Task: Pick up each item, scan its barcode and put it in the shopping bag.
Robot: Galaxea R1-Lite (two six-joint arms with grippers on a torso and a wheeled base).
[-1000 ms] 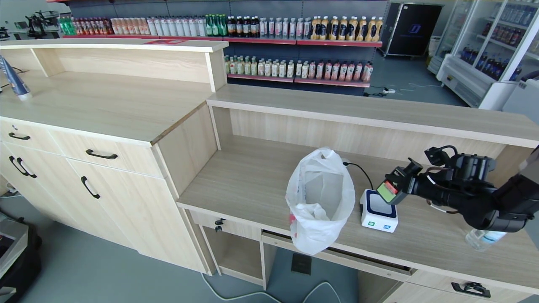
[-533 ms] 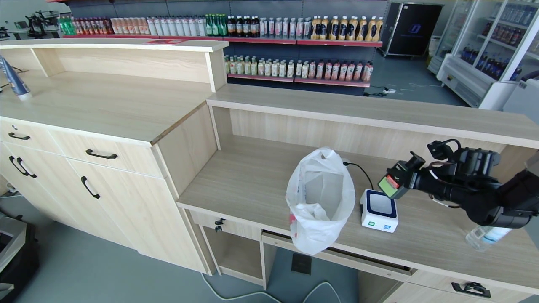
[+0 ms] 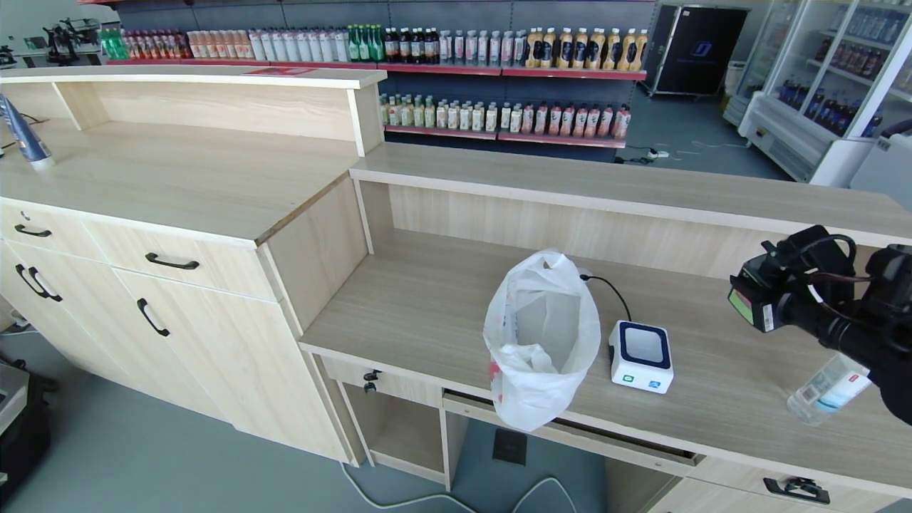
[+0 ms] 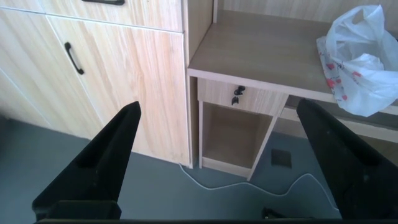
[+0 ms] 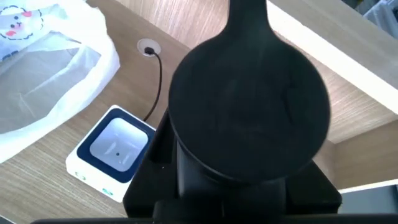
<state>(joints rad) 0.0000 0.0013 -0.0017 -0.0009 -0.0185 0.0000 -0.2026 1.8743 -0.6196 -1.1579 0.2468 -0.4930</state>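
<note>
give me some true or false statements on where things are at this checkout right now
1. The shopping bag stands open on the counter, beside the scanner. True.
2. The right gripper hangs directly over the scanner. False: it is off to the scanner's right, shut on a small item.
3. A clear bottle is on the counter. True.
4. The left gripper grips the bag. False: it is open, holds nothing and is apart from the bag.

Bright, even light, soft shadows; the shopping bag (image 3: 541, 335) gleams white; head view edges bow.
</note>
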